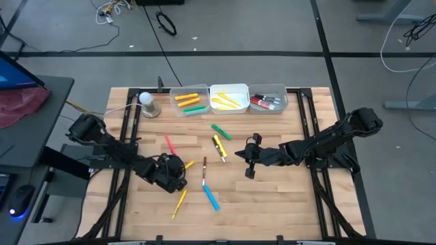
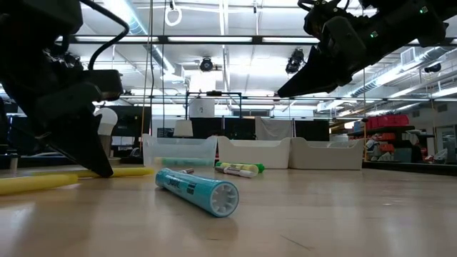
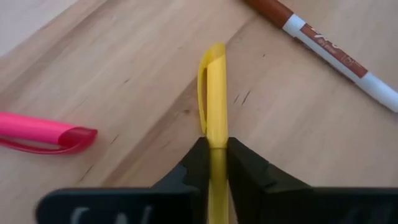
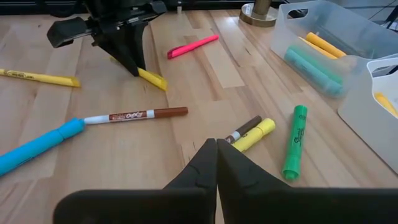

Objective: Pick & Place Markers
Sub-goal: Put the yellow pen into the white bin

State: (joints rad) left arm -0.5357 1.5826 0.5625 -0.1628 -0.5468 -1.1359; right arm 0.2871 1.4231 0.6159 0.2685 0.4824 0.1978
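Left hand point(image 3: 212, 155) low on the counter point(image 1: 286, 204), fingers pinching a yellow marker point(image 3: 214, 93) that lies flat; a pink marker point(image 3: 43, 130) and a brown-capped white marker point(image 3: 323, 46) lie close by. Right hand point(image 4: 216, 149) hovers mid-counter, fingers pressed together, holding nothing. Farther back, three bins point(image 1: 229, 99) hold sorted markers.
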